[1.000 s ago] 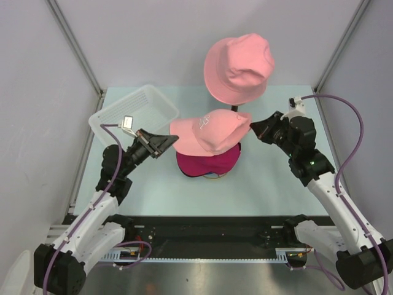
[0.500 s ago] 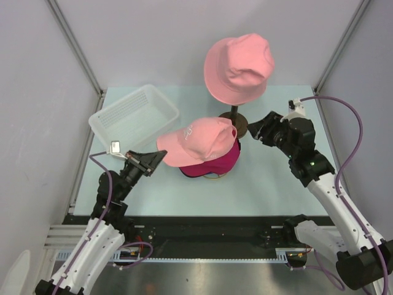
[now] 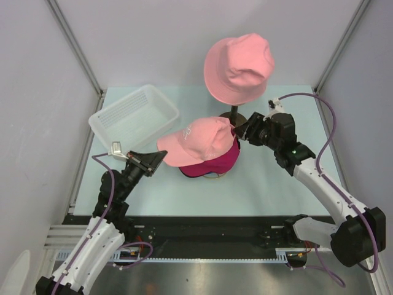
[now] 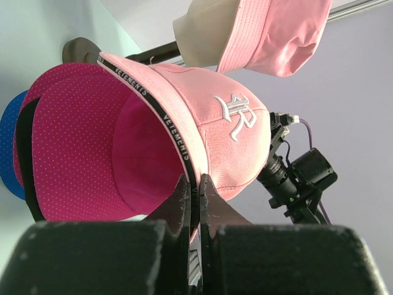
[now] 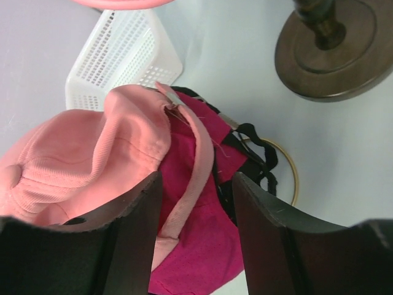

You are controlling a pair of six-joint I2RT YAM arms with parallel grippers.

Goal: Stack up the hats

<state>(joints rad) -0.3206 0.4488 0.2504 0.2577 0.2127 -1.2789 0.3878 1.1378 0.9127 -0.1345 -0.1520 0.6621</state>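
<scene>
Three caps sit in a pile in the middle of the table (image 3: pixel 270 190). The light pink cap (image 3: pixel 199 140) is on top. The dark pink cap (image 3: pixel 216 163) is under it. A little bit of the blue cap (image 4: pixel 8 144) peeks out at the very bottom.

The left hand (image 4: pixel 191 184) is at the left side of the pile. Its two fingers (image 4: pixel 181 203) are pressed together on the edge of the light pink cap's peak, pinching it. That side of the cap is held up, so the cap tilts. You can see inside it, and the dark pink cap shows below.

The right hand (image 5: pixel 196 184) is at the right side of the pile, at the back of the light pink cap. Its fingers (image 5: pixel 132 215) are spread apart. The cap's back band lies in the gap between them. I cannot tell if the fingers touch the band.

Behind the pile is a stand with a round brown foot (image 5: pixel 331 55). The foot is just beside the caps. A beige head (image 4: pixel 196 31) sits on top of the stand, and the big pink bucket hat (image 3: pixel 239 67) is on that head, high above the table.

A white basket (image 3: pixel 132 114) sits at the back left of the table, near the caps but not touching them.
</scene>
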